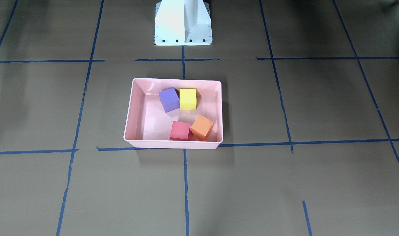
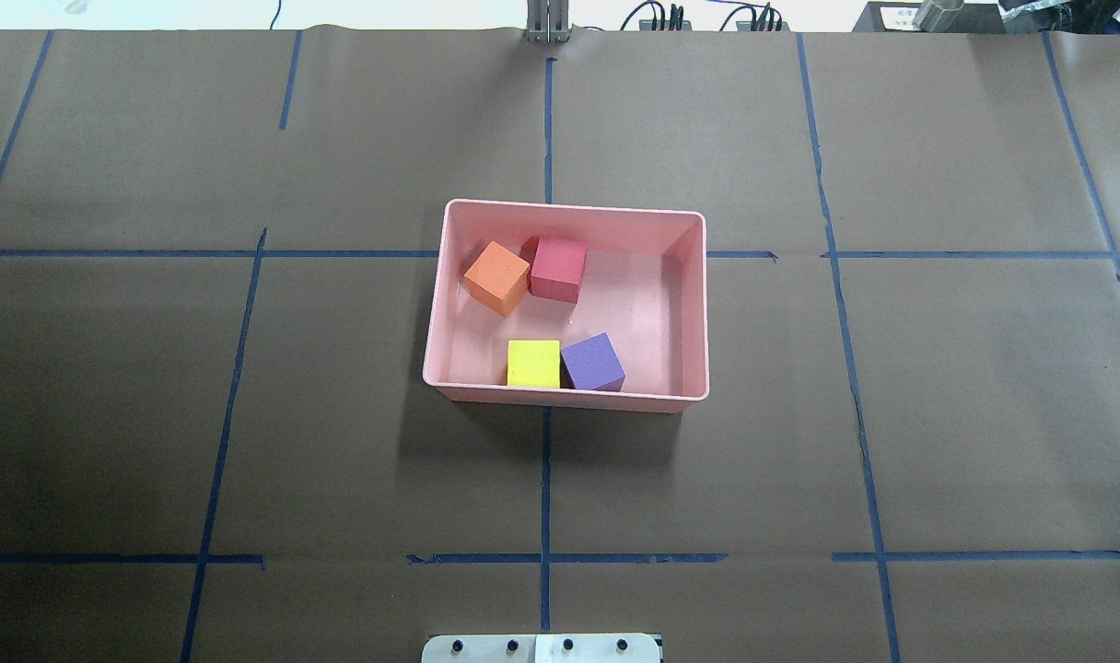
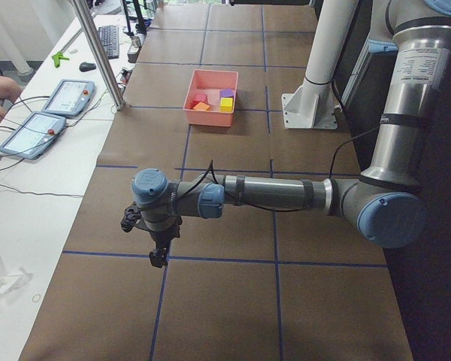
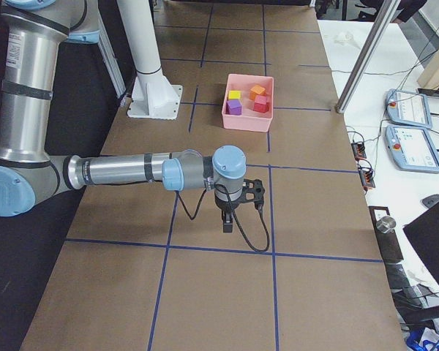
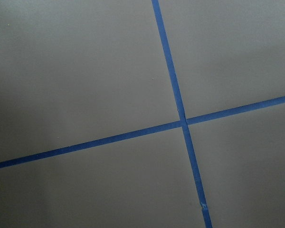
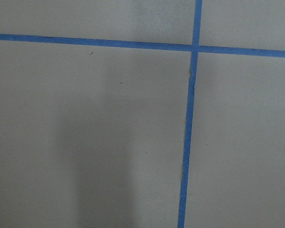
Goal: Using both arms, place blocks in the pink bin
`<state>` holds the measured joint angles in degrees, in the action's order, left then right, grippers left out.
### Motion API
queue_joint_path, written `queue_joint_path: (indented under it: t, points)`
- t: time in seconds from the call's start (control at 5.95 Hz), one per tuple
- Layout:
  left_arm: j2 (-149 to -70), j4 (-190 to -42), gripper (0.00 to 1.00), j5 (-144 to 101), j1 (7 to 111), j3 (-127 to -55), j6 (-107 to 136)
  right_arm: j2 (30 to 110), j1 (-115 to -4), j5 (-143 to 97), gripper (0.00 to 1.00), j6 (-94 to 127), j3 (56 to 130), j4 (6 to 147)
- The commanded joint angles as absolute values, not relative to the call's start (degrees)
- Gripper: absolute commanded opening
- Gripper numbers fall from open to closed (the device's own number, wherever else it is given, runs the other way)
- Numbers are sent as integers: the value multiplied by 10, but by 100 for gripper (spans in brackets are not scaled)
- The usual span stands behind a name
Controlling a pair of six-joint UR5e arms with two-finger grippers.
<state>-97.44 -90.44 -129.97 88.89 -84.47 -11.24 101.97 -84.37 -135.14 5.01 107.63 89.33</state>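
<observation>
Inside the pink bin (image 2: 647, 295), all four blocks (image 2: 559, 269).

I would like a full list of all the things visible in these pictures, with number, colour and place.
pink bin: one, light pink, table middle.
orange block, red-pink block, yellow block, purple block: one each, inside the pink bin.
table: one, brown paper cover, blue tape lines.
pedestal: one, white, robot's side of the bin.
tablets: two, grey, white side bench.
left arm: one, grey-silver, low over the table's left end; left gripper black, open or shut unclear.
right arm: one, grey-silver, low over the right end; right gripper black, likewise unclear.
</observation>
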Motion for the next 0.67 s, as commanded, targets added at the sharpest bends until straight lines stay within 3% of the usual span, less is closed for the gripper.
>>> queue_joint_path:
  t: [0.0, 0.5]
  points:
    - [-964, -900, 100, -1300, 889, -848, -113, 1020, -844, -1347, 100, 49, 1075, 894]
    - [-952, -901, 100, -1301, 889, -850, -113, 1021, -843, -1348, 100, 49, 1076, 894]
